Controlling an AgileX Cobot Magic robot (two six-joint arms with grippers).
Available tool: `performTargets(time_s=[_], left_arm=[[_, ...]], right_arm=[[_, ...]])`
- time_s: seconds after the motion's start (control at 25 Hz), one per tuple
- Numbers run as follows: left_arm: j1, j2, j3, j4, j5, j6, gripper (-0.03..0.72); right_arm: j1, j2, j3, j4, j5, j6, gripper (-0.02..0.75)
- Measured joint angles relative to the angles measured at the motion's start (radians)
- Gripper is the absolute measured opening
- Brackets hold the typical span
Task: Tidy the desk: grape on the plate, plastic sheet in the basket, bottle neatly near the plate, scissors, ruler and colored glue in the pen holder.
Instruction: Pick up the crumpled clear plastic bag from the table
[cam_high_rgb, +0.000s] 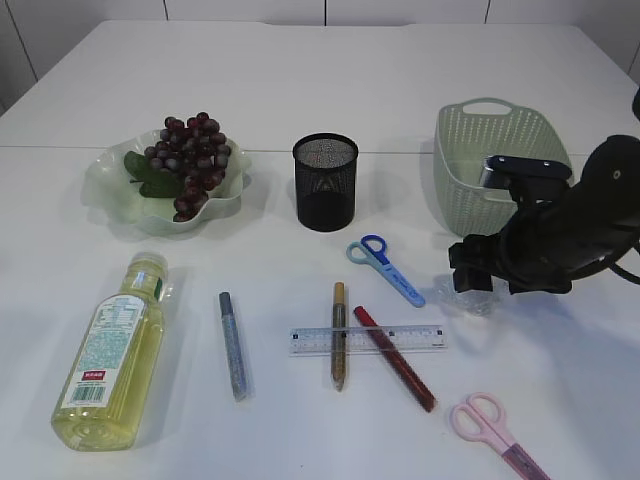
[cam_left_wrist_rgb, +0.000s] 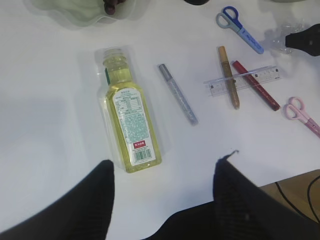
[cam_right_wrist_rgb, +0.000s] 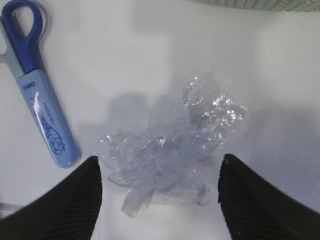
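Where the exterior view opens out, a broad white tabletop (cam_high_rgb: 330, 90) fills almost the whole frame, with pale wall panels along the top edge and a seam crossing the surface at mid-height. At the right edge the black right arm reaches in, its right gripper (cam_right_wrist_rgb: 159, 195) hanging low over a crumpled clear plastic sheet (cam_right_wrist_rgb: 170, 145); the two dark fingers stand wide apart on either side of the sheet, and contact cannot be told. Above the arm sits a pale green perforated plastic basket (cam_high_rgb: 470, 150). In the upper left a pale green wavy-rimmed plate (cam_high_rgb: 110, 190) carries a bunch of dark red grapes (cam_high_rgb: 190, 160). A clear plastic bottle of yellow liquid (cam_high_rgb: 112, 355) lies on its side at lower left, cap towards the plate. A black mesh pen holder (cam_high_rgb: 325, 182) stands upright at centre. Below it a clear plastic ruler (cam_high_rgb: 410, 338) lies flat, crossed by a gold glue pen (cam_high_rgb: 339, 335) and a red glue pen (cam_high_rgb: 395, 358); a silver glue pen (cam_high_rgb: 232, 345) lies apart to their left. Blue capped scissors (cam_high_rgb: 385, 268) lie between holder and sheet, and pink scissors (cam_high_rgb: 492, 425) sit at lower right. In the left wrist view the left gripper (cam_left_wrist_rgb: 162, 172) hovers with fingers spread, empty, at the bottom of the frame above the bottle's base.
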Motion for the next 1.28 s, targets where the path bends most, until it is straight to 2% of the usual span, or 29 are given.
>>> performTargets(time_s=[1.0,1.28], left_arm=[[0.0,0.0,0.0,-0.002,0.0,0.0,0.456],[0.0,0.0,0.0,-0.013,0.0,0.0,0.456]], right_arm=[[0.0,0.011,-0.004,0.012,-0.01,0.0,0.562],[0.0,0.011,-0.004,0.021,-0.011,0.0,0.461]])
